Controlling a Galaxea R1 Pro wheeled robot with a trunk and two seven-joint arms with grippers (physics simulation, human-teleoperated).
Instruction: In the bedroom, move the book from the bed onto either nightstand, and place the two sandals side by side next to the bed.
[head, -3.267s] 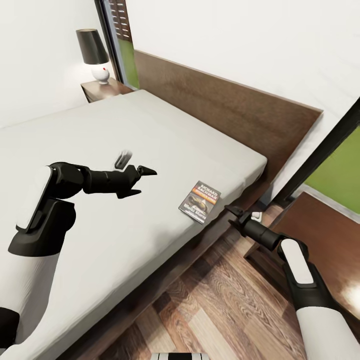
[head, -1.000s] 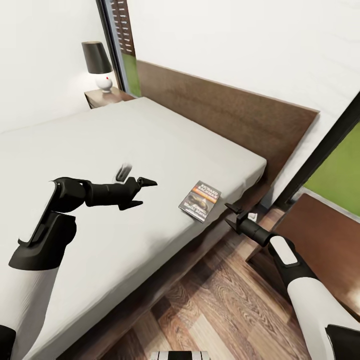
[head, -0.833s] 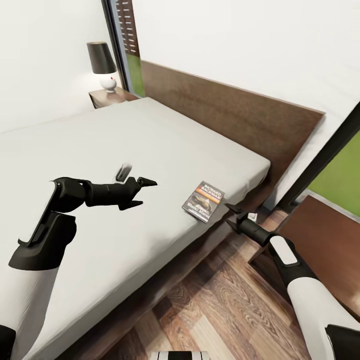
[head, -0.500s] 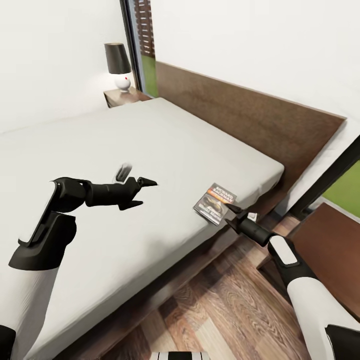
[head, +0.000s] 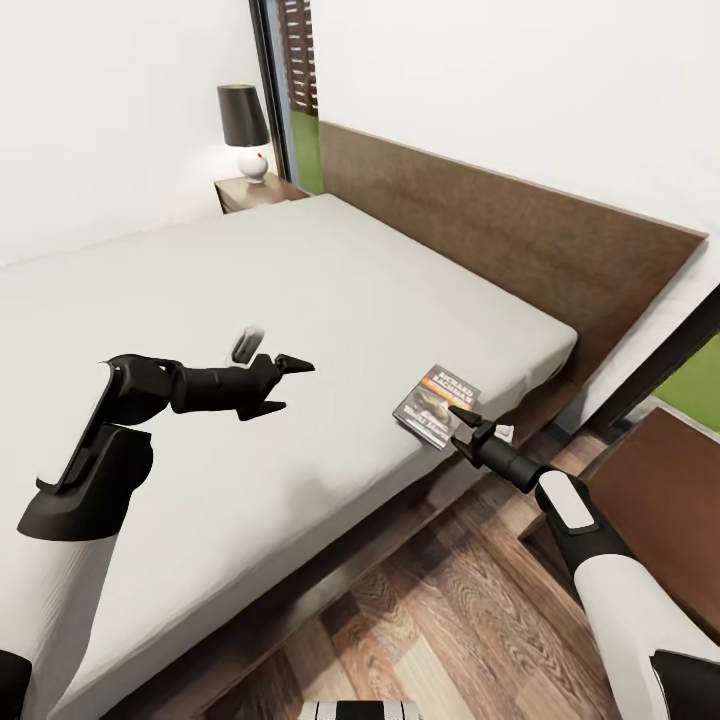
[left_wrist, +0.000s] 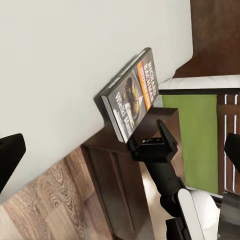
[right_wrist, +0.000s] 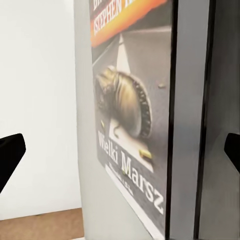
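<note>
Where mattress ends: book (head: 436, 405), right claw (head: 466, 428).

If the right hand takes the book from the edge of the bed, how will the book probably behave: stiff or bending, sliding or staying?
The book looks thick and stiff, so it would hardly bend in a pinch. It is likely light. It lies flat near the edge of the bed; a push from the open right hand would probably slide it across the smooth mattress, not tip it.

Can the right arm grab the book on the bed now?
Probably yes. The right gripper is open and right at the near edge of the book, which lies flat at the mattress corner of the bed. Nothing sits between them, and the right wrist view shows the cover close up.
</note>
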